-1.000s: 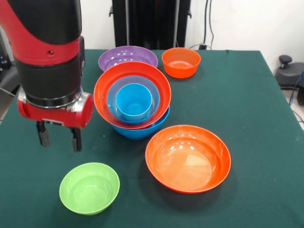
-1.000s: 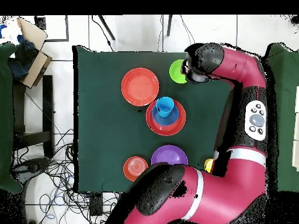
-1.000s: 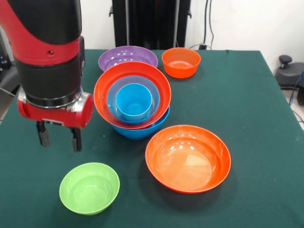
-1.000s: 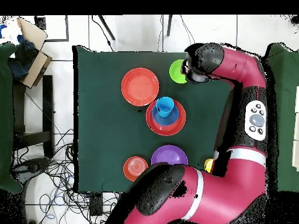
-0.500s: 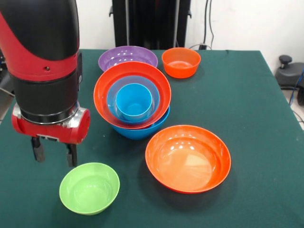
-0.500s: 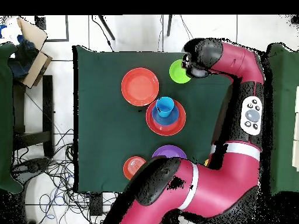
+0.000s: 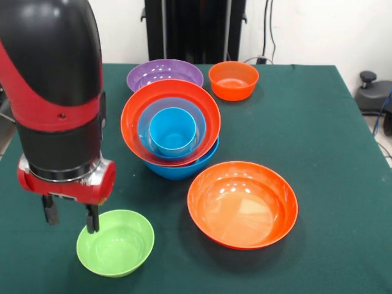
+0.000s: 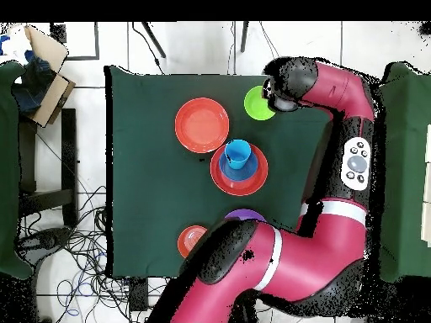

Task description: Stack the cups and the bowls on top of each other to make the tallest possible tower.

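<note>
Front view: the red and black arm comes down at the left, and its hand (image 7: 69, 218) hangs with its two dark fingers spread and nothing between them. One finger tip stands over the left rim of the lime green bowl (image 7: 115, 242); the other is just outside that rim. The bowl sits upright on the green worktop (image 7: 318, 135). Behind it, near the middle, stands the tower (image 7: 171, 128): a large blue bowl at the bottom, a large orange bowl in it, a medium blue bowl inside that, and the blue cup (image 7: 173, 130) upright in the centre. A large orange bowl (image 7: 242, 204) lies alone just right of the tower's foot. At the far side are a purple bowl (image 7: 164, 73), a little behind the tower, and a small orange bowl (image 7: 233, 80) beside it.

Overhead view: the arm's end covers one edge of the lime green bowl (image 8: 256, 103); the hand itself is hidden under the arm. The tower (image 8: 239, 166) stands mid-worktop with the blue cup (image 8: 237, 153) on it, and the lone orange bowl (image 8: 202, 124) nearby.
</note>
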`<state>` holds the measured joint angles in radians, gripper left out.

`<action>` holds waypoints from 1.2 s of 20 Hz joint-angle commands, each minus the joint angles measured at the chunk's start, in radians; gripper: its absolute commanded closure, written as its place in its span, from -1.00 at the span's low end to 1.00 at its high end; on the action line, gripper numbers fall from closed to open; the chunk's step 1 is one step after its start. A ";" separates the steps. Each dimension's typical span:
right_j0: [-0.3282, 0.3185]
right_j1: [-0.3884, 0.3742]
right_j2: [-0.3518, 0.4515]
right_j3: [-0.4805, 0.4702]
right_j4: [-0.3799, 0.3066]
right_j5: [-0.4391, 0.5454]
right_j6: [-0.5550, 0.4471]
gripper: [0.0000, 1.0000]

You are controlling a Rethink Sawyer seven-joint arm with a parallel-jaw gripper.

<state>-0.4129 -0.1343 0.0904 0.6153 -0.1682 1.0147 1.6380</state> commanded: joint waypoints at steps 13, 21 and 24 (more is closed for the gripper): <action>0.040 0.139 0.065 -0.057 -0.043 -0.044 -0.082 -1.00; 0.047 0.159 0.055 -0.087 -0.036 -0.037 -0.071 -1.00; 0.049 0.162 0.051 -0.094 -0.035 -0.032 -0.068 -1.00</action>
<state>-0.3918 0.0128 0.0841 0.5462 -0.1680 0.9903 1.6380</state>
